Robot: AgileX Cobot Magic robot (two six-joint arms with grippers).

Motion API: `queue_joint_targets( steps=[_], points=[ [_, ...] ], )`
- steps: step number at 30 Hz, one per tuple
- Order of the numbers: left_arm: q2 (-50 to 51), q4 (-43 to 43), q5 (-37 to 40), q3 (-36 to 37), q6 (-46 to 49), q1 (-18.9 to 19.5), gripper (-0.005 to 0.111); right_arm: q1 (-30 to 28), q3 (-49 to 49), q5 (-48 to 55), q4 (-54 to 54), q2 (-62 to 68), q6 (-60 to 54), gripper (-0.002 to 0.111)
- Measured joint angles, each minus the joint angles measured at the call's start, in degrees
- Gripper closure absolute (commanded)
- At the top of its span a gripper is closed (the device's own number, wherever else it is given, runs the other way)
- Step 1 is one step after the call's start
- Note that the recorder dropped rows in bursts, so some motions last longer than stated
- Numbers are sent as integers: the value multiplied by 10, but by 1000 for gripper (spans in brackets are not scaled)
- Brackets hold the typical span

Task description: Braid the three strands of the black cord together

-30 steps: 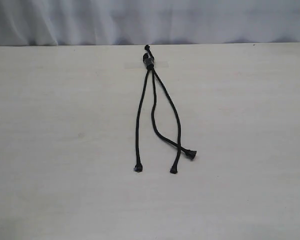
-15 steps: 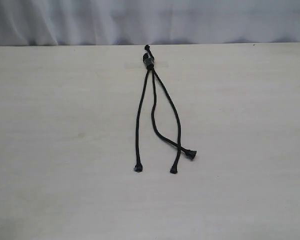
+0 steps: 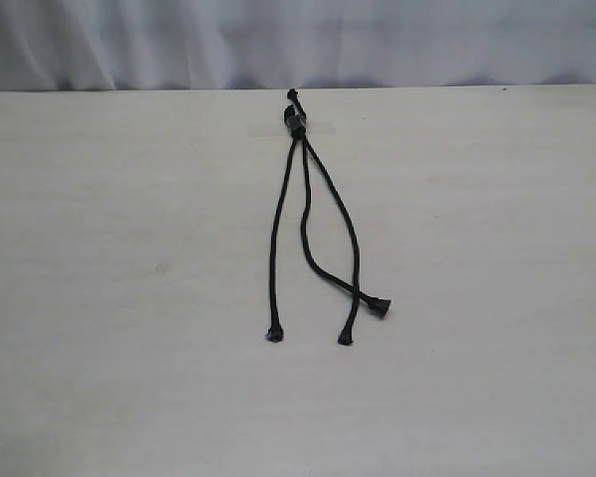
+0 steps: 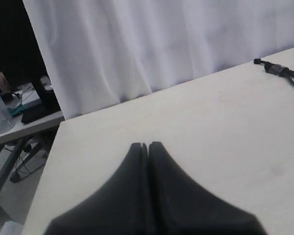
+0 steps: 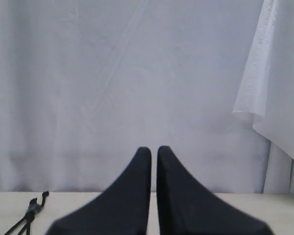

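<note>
Left gripper (image 4: 148, 147): fingers pressed together, nothing between them, hanging over a bare stretch of the pale table (image 4: 210, 122) near its corner. Right gripper (image 5: 154, 149): fingers nearly touching, only a thin slit showing, holding nothing, pointed at the white curtain (image 5: 112, 73). Neither gripper shows in the exterior view.

The black cord (image 3: 297, 125) lies flat on the table, well apart from both grippers. Its knotted, bound end sits close to the far edge by the curtain. From the left wrist view only that bound end is in shot, and the right wrist view catches it too, blurred.

The three strands (image 3: 304, 214) fan out from the binding toward the near side and are unbraided:
- left strand (image 3: 273, 238): almost straight, tip alone at the left
- middle strand (image 3: 308, 253): bows, then swings right, its tip farthest right
- right strand (image 3: 354, 248): curves out, then back in, crossing the middle strand just before their tips; which one is on top, cannot tell.
</note>
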Motion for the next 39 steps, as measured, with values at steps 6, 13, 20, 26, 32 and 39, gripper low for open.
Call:
queue_joint_targets(
  steps=[6, 13, 20, 26, 32, 39],
  points=[
    [0, -33, -62, 0, 0, 0, 107, 0, 0, -30, 0, 0, 0, 104],
    [0, -143, -157, 0, 0, 0, 107, 0, 0, -31, 0, 3, -10, 104],
    [17, -226, -145, -48, 0, 0, 107, 0, -75, 82, 13, 120, -1, 104],
    [201, -214, 71, -201, 0, 0, 107, 0, -201, 197, 15, 291, -1, 104],
    [466, -173, 224, -322, -1, 0, 107, 0, -230, 196, 120, 425, -1, 104],
    [669, -240, 250, -341, 3, 1, 107, 0, -286, 284, 161, 559, -26, 104]
  ],
)
